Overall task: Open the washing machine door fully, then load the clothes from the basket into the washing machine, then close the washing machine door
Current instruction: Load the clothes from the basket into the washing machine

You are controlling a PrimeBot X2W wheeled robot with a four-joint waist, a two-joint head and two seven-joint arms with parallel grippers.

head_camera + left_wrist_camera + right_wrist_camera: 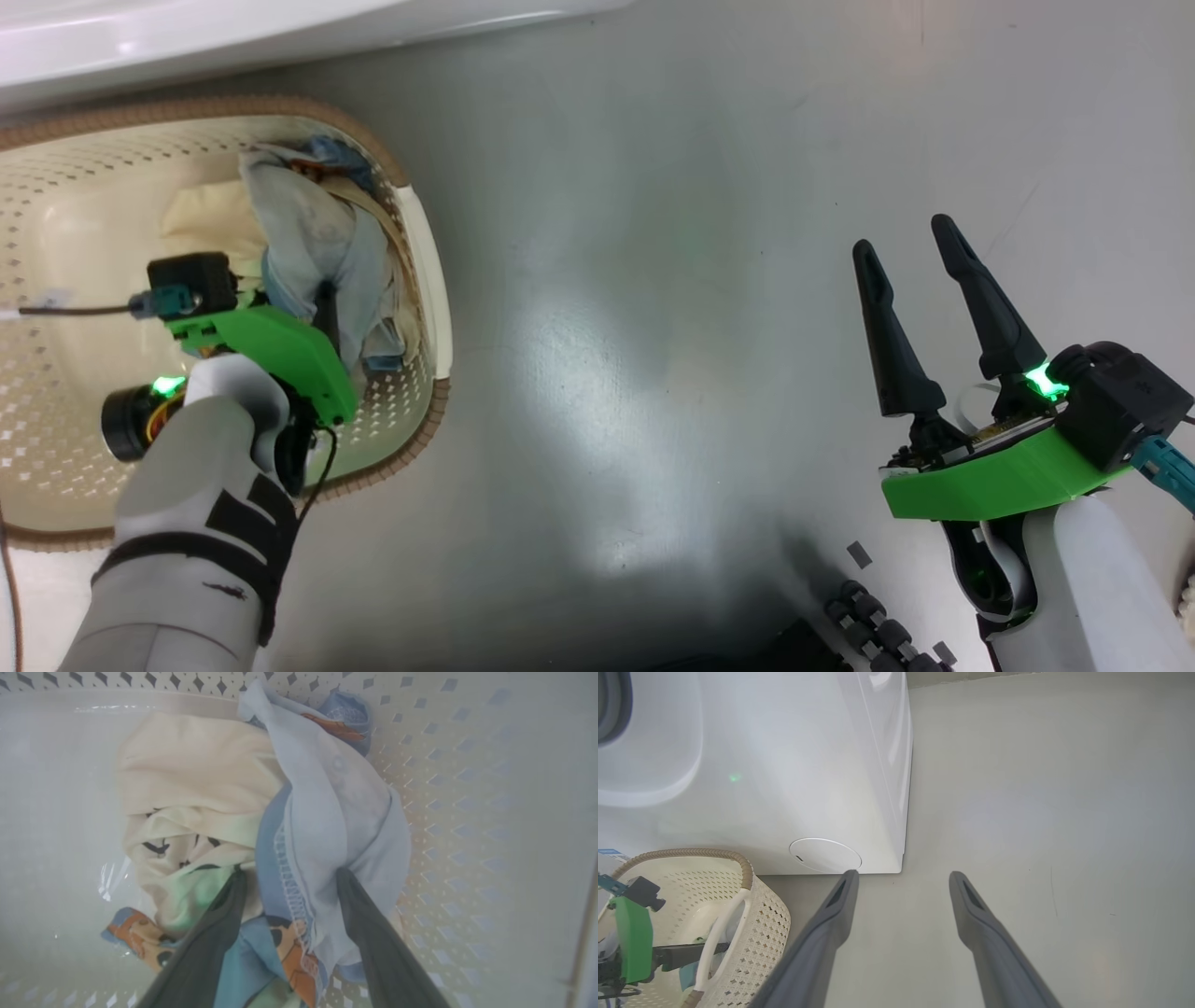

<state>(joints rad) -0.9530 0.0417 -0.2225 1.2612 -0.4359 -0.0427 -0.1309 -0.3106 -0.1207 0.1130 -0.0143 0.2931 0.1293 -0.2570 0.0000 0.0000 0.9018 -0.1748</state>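
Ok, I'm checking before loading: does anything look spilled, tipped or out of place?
Nothing stands out. The basket stands upright by the washing machine, the clothes lie bunched inside it against one wall, and the left gripper reaches in with jaws open astride the pale blue garment.

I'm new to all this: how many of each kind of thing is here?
Claws: 2, left claw and right claw
Basket: 1
Washing machine: 1
Pile of clothes: 1, too tangled to count singly
Total: 5
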